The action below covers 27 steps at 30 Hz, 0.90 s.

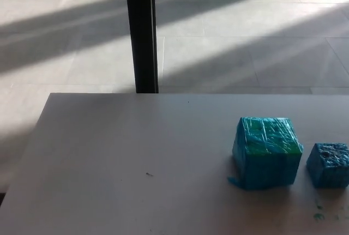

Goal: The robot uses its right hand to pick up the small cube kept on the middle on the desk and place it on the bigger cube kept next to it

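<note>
On a pale grey desk (136, 191) before a sunlit tiled floor and a black post (142, 33), neither robot hand shows, so their state cannot be told; the small blue cube (329, 164) sits just right of the big blue tape-wrapped cube (267, 151), unstacked, awaiting pickup.

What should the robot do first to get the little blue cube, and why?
Probably bring its right hand into view over the small blue cube, fingers apart. No hand shows yet, and the cube sits on the white desk beside the bigger blue-and-green cube, apart from it.
</note>
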Available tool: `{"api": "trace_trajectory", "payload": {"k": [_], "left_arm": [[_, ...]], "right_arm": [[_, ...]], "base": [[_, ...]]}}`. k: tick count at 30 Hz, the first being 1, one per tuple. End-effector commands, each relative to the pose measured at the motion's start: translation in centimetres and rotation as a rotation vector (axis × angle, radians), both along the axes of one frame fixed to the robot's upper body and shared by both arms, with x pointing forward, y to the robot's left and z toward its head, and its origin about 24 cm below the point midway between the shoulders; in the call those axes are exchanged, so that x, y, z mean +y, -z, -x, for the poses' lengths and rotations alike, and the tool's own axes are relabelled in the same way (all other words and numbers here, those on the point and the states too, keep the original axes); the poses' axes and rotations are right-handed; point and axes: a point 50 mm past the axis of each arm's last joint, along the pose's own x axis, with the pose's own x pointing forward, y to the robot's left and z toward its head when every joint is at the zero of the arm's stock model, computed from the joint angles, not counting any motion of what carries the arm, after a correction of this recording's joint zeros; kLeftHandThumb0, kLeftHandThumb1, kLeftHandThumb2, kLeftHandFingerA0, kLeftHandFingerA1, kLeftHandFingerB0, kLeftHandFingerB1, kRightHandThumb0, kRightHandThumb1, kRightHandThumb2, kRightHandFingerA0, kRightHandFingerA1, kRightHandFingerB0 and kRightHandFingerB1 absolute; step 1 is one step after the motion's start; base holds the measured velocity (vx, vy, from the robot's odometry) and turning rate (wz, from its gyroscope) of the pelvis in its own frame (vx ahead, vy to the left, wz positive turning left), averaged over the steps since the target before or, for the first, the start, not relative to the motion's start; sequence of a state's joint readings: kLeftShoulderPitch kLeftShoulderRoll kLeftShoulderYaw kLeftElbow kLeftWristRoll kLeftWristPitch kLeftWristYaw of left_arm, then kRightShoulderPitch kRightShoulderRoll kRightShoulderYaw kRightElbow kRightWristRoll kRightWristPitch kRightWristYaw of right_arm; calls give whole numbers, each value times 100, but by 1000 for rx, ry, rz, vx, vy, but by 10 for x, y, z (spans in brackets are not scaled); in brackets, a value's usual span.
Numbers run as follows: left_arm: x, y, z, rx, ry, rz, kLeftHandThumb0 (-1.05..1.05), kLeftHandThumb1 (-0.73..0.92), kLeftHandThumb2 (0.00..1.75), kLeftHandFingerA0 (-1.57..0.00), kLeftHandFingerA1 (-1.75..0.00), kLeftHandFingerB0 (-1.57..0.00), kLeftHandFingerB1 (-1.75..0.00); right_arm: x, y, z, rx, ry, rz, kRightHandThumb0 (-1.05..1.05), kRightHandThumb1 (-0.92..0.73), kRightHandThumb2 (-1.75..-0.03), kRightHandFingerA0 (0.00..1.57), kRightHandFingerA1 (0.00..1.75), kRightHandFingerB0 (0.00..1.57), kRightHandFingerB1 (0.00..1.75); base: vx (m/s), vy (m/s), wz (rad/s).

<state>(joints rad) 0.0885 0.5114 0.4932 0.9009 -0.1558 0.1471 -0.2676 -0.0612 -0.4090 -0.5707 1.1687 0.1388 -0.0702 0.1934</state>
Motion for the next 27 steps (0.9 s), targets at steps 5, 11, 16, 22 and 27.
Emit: {"api": "trace_trajectory", "payload": {"k": [5, 11, 16, 22, 27], "left_arm": [[8, -10, 2, -101, -61, 151, -87, 71, 77, -31, -53, -23, -41], [7, -10, 7, -75, -60, 149, -81, 85, 65, -32, -47, -26, -36], [7, -9, 8, -80, -57, 149, -82, 84, 65, -32, -48, -25, -36], [9, -13, 6, -70, -60, 149, -82, 84, 65, -32, -46, -25, -35], [9, -11, 6, -81, -70, 161, -84, 83, 65, -31, -49, -26, -37]], "right_arm": [[-42, -42, -2, -181, 178, 67, -70, -61, -60, 55, 105, 31, 74], [-67, -80, -18, -322, 284, 99, -67, -66, -60, 48, 113, 29, 69], [-84, -136, -51, -520, 365, 161, -77, -62, -60, 43, 126, 28, 70], [-69, -231, -106, -809, 110, 268, -82, -66, -60, 24, 100, 28, 69], [-32, -284, -137, -925, -105, 321, -64, -75, -62, 17, 53, 19, 30]], "base": [[0, 0, 0], [0, 0, 0], [0, 0, 0], [0, 0, 0], [4, -3, 3]]}}
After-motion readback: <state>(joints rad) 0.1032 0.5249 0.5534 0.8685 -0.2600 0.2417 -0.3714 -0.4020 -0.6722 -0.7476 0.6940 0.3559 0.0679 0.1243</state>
